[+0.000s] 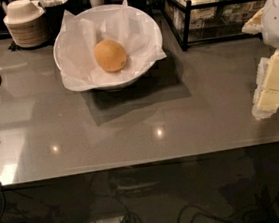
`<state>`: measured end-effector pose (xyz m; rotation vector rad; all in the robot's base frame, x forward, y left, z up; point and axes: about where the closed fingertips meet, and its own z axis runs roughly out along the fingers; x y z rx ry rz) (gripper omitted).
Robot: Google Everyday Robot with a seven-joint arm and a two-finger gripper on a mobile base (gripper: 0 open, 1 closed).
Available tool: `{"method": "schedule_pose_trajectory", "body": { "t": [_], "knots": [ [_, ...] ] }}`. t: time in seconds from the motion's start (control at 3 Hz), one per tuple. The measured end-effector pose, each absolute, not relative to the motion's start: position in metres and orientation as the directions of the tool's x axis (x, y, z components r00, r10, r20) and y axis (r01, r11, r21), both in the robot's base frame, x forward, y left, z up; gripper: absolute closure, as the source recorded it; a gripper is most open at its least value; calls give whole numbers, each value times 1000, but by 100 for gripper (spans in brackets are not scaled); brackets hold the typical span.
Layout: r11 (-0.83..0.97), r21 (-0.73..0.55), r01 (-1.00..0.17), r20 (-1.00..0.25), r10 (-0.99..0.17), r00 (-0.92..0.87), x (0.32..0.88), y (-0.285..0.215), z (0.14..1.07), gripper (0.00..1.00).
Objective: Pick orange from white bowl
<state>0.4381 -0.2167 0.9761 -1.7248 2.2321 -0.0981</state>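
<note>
While the orange [110, 55] sits in the white bowl [118, 83], gripper [272, 86] well apart at the table's [131, 124] right edge, fully open.

Orange [110, 55] resting in the white bowl [131, 79], toward the far edge of the desk [131, 129]

You have one round, slightly oval orange with dull yellow-orange, matte skin, lying whole near the middle of the bowl on crumpled white paper [79, 50]. It takes up only a small part of the bowl. The bowl is wide, round and white and stands upright on the desk close to the far edge, left of the middle. Its paper lining rises past the rim at the far side and spills over toward the near-left. The gripper [269, 99] hangs at the desk's right edge, well apart from bowl and orange
</note>
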Motion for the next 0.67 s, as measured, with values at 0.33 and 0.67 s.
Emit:
{"method": "schedule_pose_trajectory", "body": {
  "t": [0.33,0.67],
  "knots": [
    [269,-246,-931,-207,-953,-221,438,-217,976,0],
    [259,-253,-932,-211,-955,-208,441,-212,978,0]
  ]
}}
